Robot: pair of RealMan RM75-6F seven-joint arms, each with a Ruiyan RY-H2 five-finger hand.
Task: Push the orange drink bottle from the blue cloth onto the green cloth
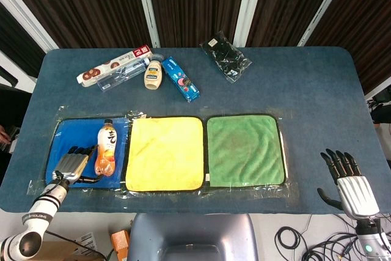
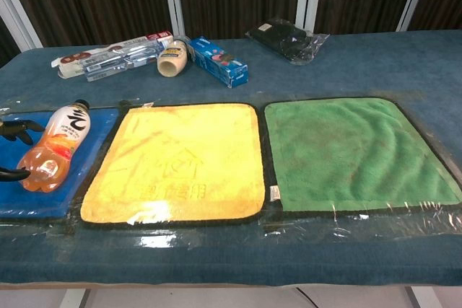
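Orange liquid fills the lower part of the orange drink bottle (image 1: pixel 106 148) in the head view; it lies on its side on the blue cloth (image 1: pixel 61 142) at the lower left of the frame, cap pointing up the frame. The left hand (image 1: pixel 73 163) rests on the cloth just left of the bottle, fingers slightly bent and alongside it, gripping nothing. To the right lie a yellow cloth (image 1: pixel 165 153) and then the green cloth (image 1: pixel 244 150), all under clear plastic on a blue table (image 1: pixel 317 90). The right hand (image 1: pixel 348 181) sits at the lower right edge, fingers spread and straight, empty. Along the upper part of the table are a long biscuit box (image 1: pixel 113 65), a small cream bottle (image 1: pixel 153 75), a blue box (image 1: pixel 181 79) and a black packet (image 1: pixel 226 56); dark curtains hang behind. In the chest view, the bottle (image 2: pixel 56 146) lies at the left edge on the blue cloth (image 2: pixel 43 203), with dark fingertips (image 2: pixel 18 129) of the left hand just beside it; whether they touch is unclear. The yellow cloth (image 2: pixel 180 164) fills the centre and the green cloth (image 2: pixel 354 153) the right.
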